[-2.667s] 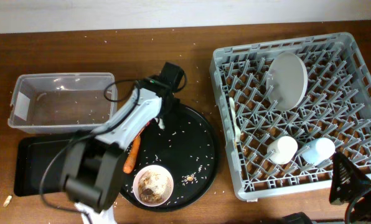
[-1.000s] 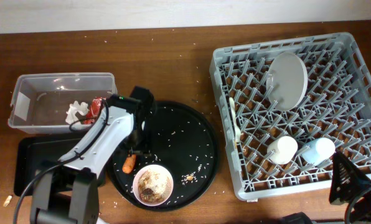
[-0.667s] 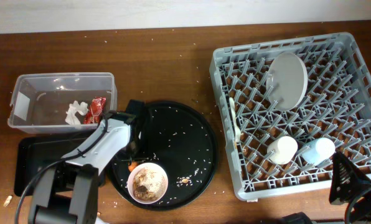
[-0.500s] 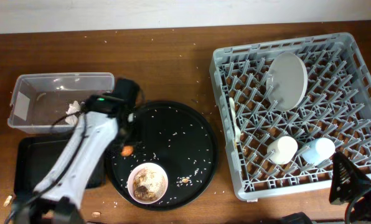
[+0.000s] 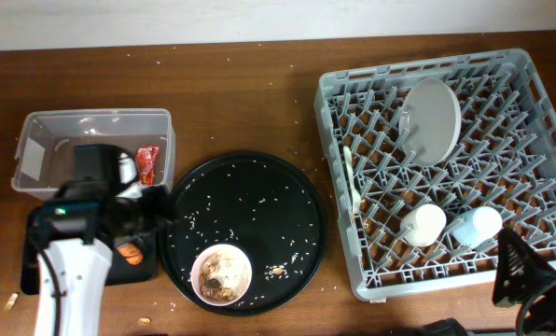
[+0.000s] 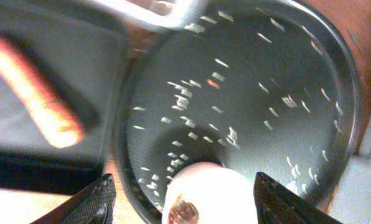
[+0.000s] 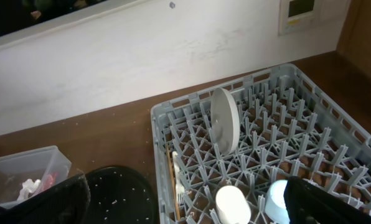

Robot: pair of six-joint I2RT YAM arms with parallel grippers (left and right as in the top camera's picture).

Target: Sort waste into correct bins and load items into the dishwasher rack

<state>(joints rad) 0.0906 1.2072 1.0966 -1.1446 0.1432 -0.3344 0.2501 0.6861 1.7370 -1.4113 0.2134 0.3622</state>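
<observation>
Left fingers: the left fingers (image 6: pixel 99 198) are spread wide apart with nothing between them, and hang over the seam between two trays.
Below the left fingers: a small white bowl (image 6: pixel 209 191) holding brownish food scraps sits under the gap, on the near side of a big round black tray (image 5: pixel 259 201) strewn with rice grains.
Carrot stick: the orange carrot-like stick (image 6: pixel 41 90) lies flat inside the shallow black rectangular tray (image 6: pixel 67 43), clear of both fingers.
Clear tub: the clear rectangular plastic tub (image 5: pixel 45 126) stands just behind the shallow tray. A crinkled red wrapper (image 5: pixel 147 164) and a crumpled white tissue (image 5: pixel 127 169) lie at its right end, partly hidden by the left arm.
Right fingers: the right fingers (image 7: pixel 55 199) are also parted and hold nothing, up above the desk near the rack's front corner.
Rack: the large square grey plastic crate (image 5: pixel 530 103) holds a white round plate (image 5: pixel 431 107) standing on edge between pegs. A pale white cup (image 5: pixel 423 224) and a light blue cup (image 5: pixel 476 224) sit side by side near the front, and a white fork (image 5: pixel 353 187) lies along the left side.
Desk: the brown wooden desk (image 5: pixel 259 93) carries everything and is dotted with crumbs.
</observation>
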